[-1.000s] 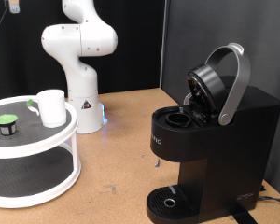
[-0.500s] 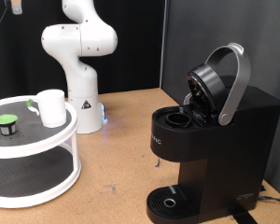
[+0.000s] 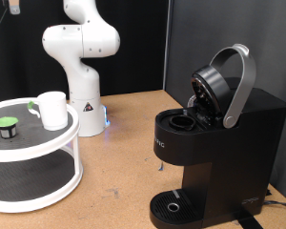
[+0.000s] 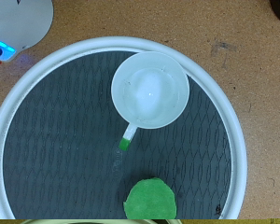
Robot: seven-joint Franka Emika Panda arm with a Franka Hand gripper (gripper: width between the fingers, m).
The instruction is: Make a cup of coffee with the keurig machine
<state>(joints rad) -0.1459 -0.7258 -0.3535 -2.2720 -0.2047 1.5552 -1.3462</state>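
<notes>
The cup (image 3: 53,109) stands upright on the top tier of a round white two-tier stand (image 3: 48,186) at the exterior view's left; in the wrist view the cup (image 4: 149,90) shows from above, empty, its handle towards a pod with a green top (image 4: 150,201). In the exterior view that pod (image 3: 6,127) sits near the cup but apart from it, on the same tier.

The keurig machine (image 3: 214,157) stands well apart on the wooden table (image 3: 124,143) at the exterior view's right, its lid handle (image 3: 240,86) raised and the brew chamber open.

The white robot base (image 3: 81,48) rises behind the stand. The hand itself shows only by a fingertip at the exterior view's top left corner, so whether it is open or closed cannot be told; the wrist camera looks straight down on the stand.
</notes>
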